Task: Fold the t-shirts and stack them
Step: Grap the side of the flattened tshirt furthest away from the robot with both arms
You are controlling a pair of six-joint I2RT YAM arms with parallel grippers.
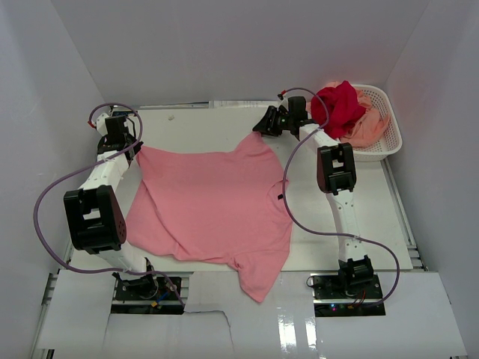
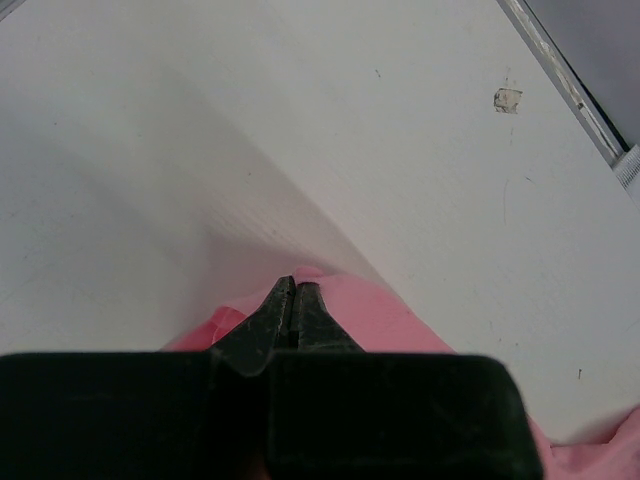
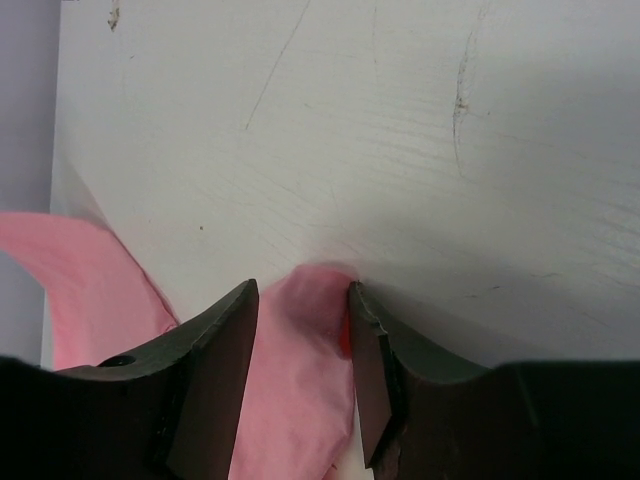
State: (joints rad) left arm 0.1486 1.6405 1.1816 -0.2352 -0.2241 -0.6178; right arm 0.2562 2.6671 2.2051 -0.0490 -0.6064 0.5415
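Two arms are working the far edge of the pink t-shirt (image 1: 209, 209), which is lying spread across the table (image 1: 217, 123).
The left gripper (image 2: 295, 284) is pinching the shirt's far left corner, fingers pressed together on the cloth. The right gripper (image 3: 300, 290) is sitting at the far right corner, jaws standing apart with a bunched fold of pink cloth between them, not clamped. The deep red t-shirt (image 1: 340, 105) and the peach t-shirt (image 1: 367, 131) are lying crumpled in the white basket (image 1: 396, 138) at far right.
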